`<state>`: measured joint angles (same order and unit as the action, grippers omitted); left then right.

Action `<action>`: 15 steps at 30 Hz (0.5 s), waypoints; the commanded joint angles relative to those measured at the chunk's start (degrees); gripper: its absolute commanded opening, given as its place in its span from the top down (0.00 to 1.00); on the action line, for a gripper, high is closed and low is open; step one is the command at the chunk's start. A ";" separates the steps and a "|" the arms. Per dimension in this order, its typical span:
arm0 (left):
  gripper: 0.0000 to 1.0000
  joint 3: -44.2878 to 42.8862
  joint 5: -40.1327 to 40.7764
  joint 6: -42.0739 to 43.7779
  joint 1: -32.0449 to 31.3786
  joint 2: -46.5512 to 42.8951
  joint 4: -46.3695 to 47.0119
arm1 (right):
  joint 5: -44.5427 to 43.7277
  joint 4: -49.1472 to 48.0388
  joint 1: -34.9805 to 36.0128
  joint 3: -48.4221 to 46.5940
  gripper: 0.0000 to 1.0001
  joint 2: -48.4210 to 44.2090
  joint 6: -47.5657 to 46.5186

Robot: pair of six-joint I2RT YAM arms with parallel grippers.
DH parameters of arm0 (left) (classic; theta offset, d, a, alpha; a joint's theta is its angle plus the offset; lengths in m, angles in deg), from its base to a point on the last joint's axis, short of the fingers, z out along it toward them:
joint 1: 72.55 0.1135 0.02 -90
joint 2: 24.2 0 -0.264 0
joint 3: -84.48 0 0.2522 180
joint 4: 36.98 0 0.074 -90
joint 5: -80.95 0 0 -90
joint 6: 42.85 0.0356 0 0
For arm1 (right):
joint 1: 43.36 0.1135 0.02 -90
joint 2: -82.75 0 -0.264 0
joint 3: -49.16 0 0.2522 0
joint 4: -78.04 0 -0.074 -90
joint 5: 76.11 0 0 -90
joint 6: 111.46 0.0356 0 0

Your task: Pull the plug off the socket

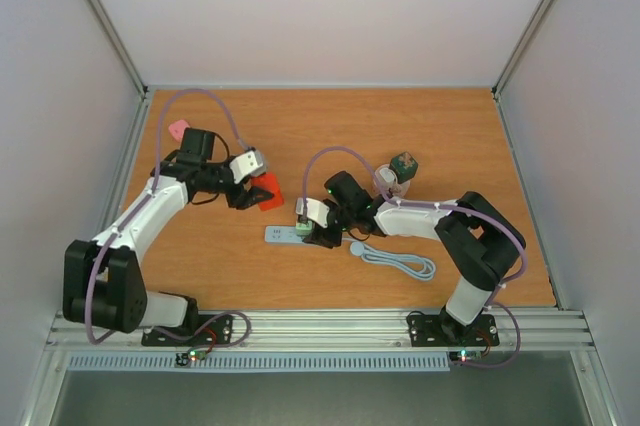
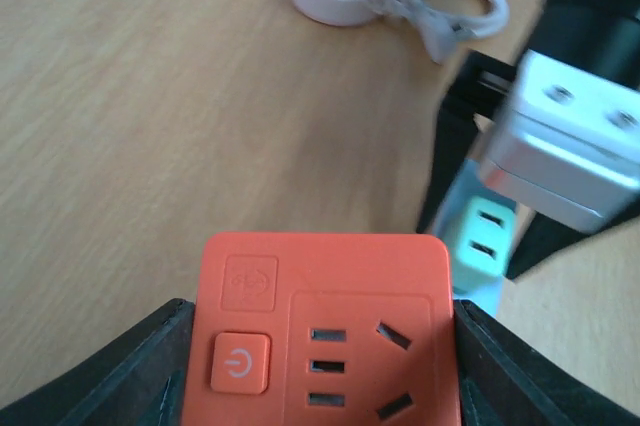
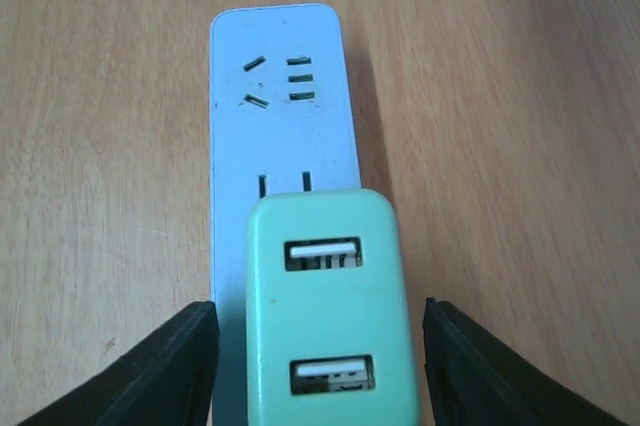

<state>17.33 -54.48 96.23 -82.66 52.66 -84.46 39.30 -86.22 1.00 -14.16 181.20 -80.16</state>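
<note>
Green USB plug (image 3: 325,306) sits over one end of pale blue power strip (image 3: 280,96), mid-table, toward front edge. Cannot tell whether prongs are seated. Bare wood table (image 1: 450,126) lies open on far side. Strip's grey cable (image 1: 400,261) coils just to right. Right gripper (image 3: 318,346) straddles plug, fingers spread, gap on each side; arm folded low, reaching left. Left gripper (image 2: 320,366) pinches orange socket block (image 2: 330,276) just beyond strip's left end, arm stretched forward.

Top external: you look down from high over the pale blue plastic power strip (image 1: 281,235).
Left wrist: raised, facing it from its left.
Right wrist: close above it.
Wrists share: its mint green plastic plug (image 3: 325,316).
</note>
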 commanded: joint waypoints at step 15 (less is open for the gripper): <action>0.73 -14.80 0.61 -47.08 14.65 19.06 21.80 | 0.02 2.40 0.39 -5.97 0.04 -4.49 5.32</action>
<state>6.73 -53.37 59.90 -71.60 68.29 -69.20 39.02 -84.67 1.02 -17.62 179.30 -76.86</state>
